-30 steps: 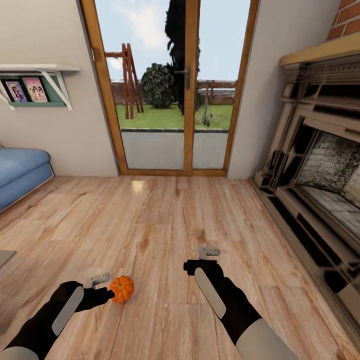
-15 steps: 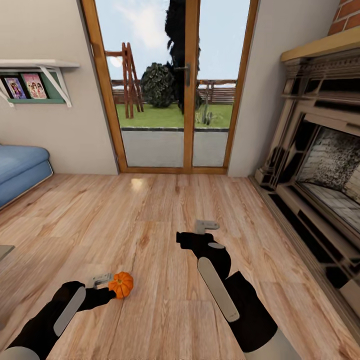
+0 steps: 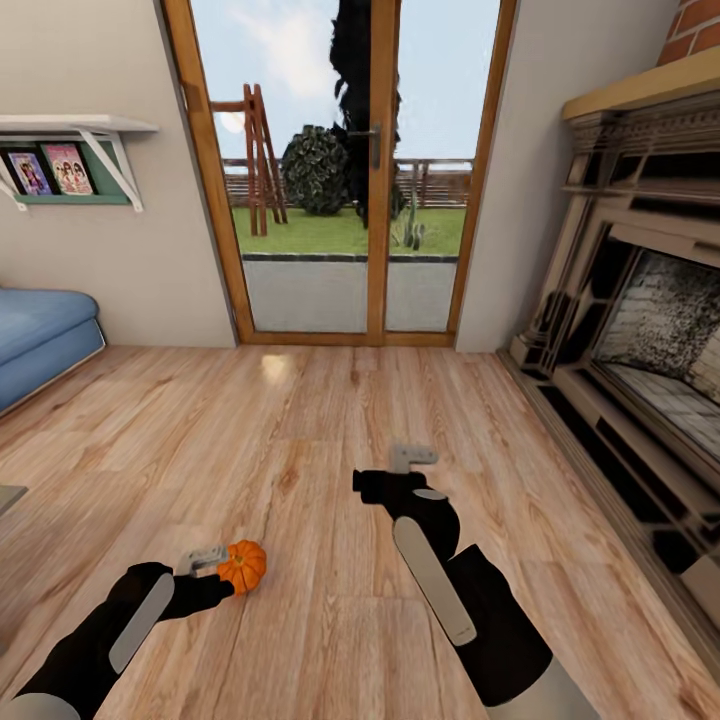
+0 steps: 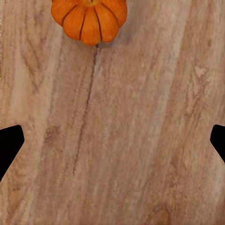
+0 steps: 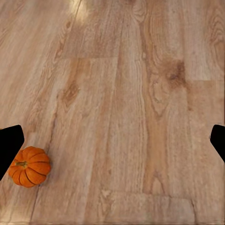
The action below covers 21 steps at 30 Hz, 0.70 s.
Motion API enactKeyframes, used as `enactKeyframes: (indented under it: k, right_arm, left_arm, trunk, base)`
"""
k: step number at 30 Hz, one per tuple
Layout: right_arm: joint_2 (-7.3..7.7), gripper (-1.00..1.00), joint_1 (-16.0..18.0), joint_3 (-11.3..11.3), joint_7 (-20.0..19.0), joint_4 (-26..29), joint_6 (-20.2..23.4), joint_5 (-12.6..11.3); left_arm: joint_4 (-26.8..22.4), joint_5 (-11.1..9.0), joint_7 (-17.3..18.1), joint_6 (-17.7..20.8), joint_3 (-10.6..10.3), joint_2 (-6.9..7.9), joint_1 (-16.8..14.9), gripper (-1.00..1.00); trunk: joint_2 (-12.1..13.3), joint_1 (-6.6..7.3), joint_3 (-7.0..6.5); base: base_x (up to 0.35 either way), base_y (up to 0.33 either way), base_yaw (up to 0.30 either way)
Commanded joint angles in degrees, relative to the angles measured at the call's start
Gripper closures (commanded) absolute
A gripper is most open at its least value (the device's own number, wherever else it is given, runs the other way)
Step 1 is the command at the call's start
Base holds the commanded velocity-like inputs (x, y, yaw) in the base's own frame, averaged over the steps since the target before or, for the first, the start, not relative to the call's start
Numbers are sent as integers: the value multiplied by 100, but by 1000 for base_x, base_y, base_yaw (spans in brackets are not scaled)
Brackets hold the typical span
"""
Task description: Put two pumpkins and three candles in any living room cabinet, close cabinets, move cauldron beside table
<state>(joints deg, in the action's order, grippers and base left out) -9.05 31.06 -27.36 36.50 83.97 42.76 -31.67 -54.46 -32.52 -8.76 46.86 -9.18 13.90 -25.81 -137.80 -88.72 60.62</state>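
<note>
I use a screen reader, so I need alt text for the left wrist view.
A small orange pumpkin sits on a wooden floor at the far edge of the view, beyond the left gripper, whose dark fingers are spread wide apart with nothing between them.

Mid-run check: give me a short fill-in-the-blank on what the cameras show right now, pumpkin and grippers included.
1. The pumpkin sits on the wooden ____.
2. The gripper nearest the pumpkin is the ____ gripper.
3. In both wrist views the fingertips stand far apart, so the left gripper and the right gripper are ____.
4. The fireplace stands on the robot's ____ side.

Missing words: floor; left; open; right
</note>
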Motion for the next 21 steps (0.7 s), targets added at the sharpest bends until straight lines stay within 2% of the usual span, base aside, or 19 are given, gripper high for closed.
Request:
enactKeyframes:
  k: [1, 3, 6, 9, 21]
  right_arm:
    - [0, -100, 6, -7, 59, -68, 7, -50]
    - [0, -100, 6, -11, 59, -127, 5, -45]
    - [0, -100, 6, -13, 59, -159, 4, -42]
    - [0, -100, 6, -15, 59, -187, 7, -41]
    - [0, -100, 6, -20, 73, -749, 19, -19]
  left_arm:
    - [-11, -57, -55, -21, -23, 7, -3, -100]
    - [-14, -51, -55, -84, -70, 8, -1, -100]
    - [-13, -46, -55, -127, -264, 14, -2, -100]
    - [-12, -45, -55, -137, -332, 16, 1, -100]
    - [29, -39, -55, -143, -335, 17, -1, -100]
  trunk:
    - [-2, 1, 5]
    - [-2, 1, 5]
    - [-2, 1, 5]
    - [-2, 1, 5]
    - [-2, 1, 5]
  base:
    - [51, 0, 0]
    - [168, 0, 0]
    - [275, 0, 0]
    - [312, 0, 0]
    - [318, 0, 0]
